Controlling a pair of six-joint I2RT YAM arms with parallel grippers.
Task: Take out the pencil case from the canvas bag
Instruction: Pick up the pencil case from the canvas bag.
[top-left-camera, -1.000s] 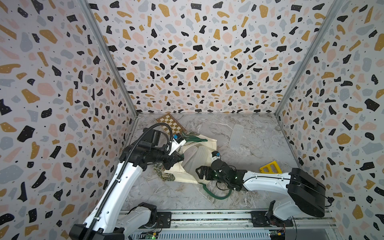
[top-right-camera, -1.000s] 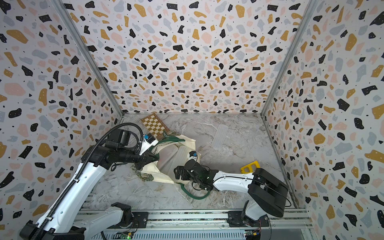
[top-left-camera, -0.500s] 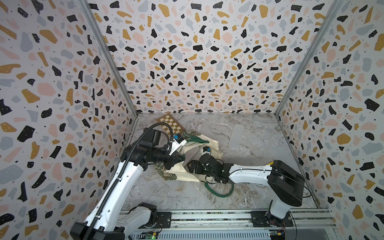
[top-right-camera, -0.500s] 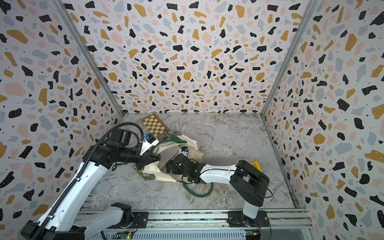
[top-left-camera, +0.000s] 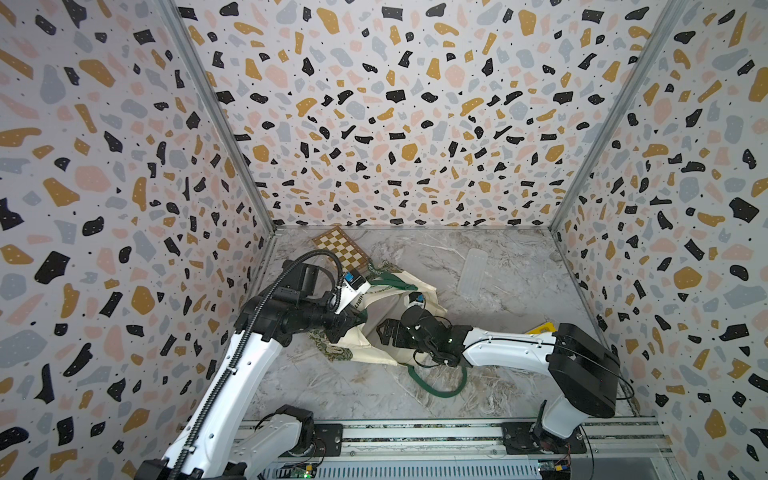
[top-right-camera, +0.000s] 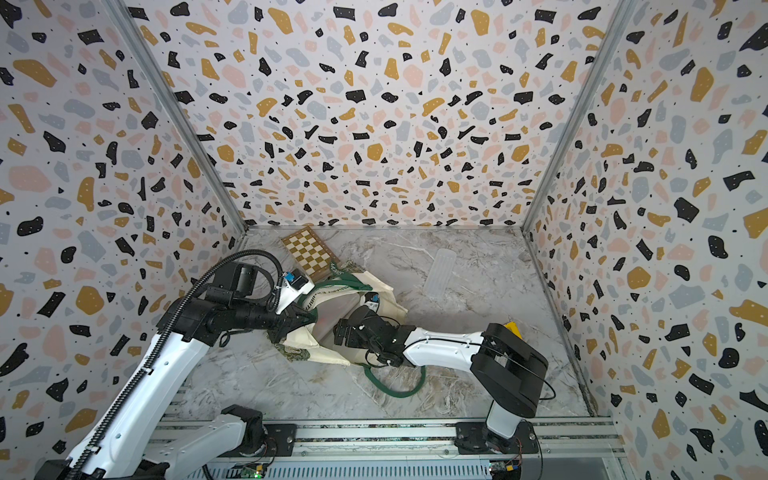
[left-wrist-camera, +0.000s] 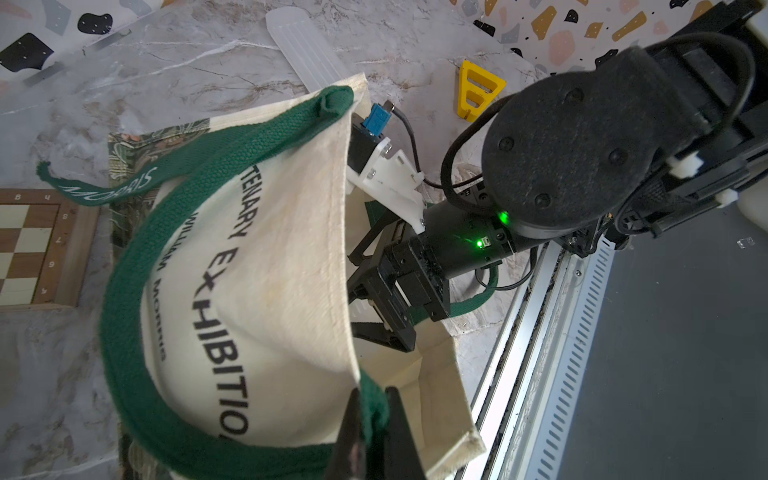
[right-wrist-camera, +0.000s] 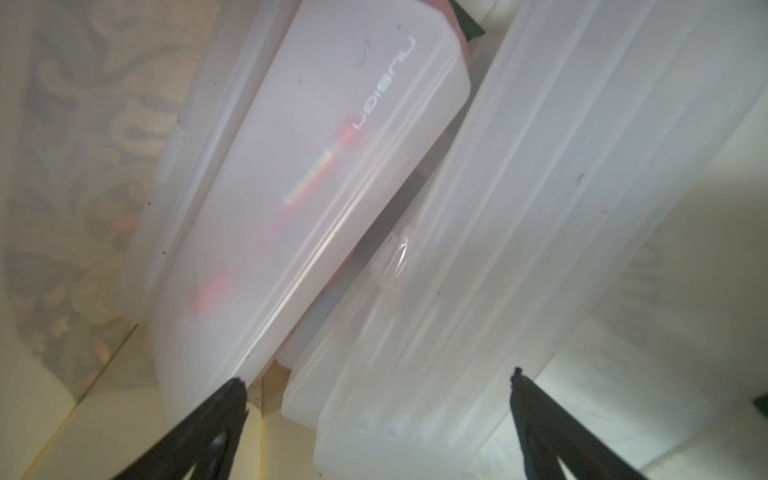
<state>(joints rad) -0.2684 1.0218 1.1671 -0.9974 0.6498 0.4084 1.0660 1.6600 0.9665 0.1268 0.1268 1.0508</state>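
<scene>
Right wrist view looks into the canvas bag (right-wrist-camera: 62, 208), where the pencil case (right-wrist-camera: 311, 187), a frosted white box with pale lettering, lies on the cloth beside a ribbed frosted piece (right-wrist-camera: 478, 249); whether the two are joined I cannot tell. The right end effector (right-wrist-camera: 376, 378) is released, its jaws spread wide to either side of the near ends of those pieces, gripping nothing. In both top views the bag lies on its side on the marbled counter (top-left-camera: 374, 399) near the left wall, its mouth towards the right arm and one green strap (top-left-camera: 434, 392) looped on the counter. The left end effector (left-wrist-camera: 371, 415) is clenched on the bag's upper rim at the other strap, with that rim lifted off the lower side. A chessboard (top-left-camera: 340, 251) lies just behind the bag, and a yellow triangular piece (left-wrist-camera: 478, 89) sits well apart by the right arm.
</scene>
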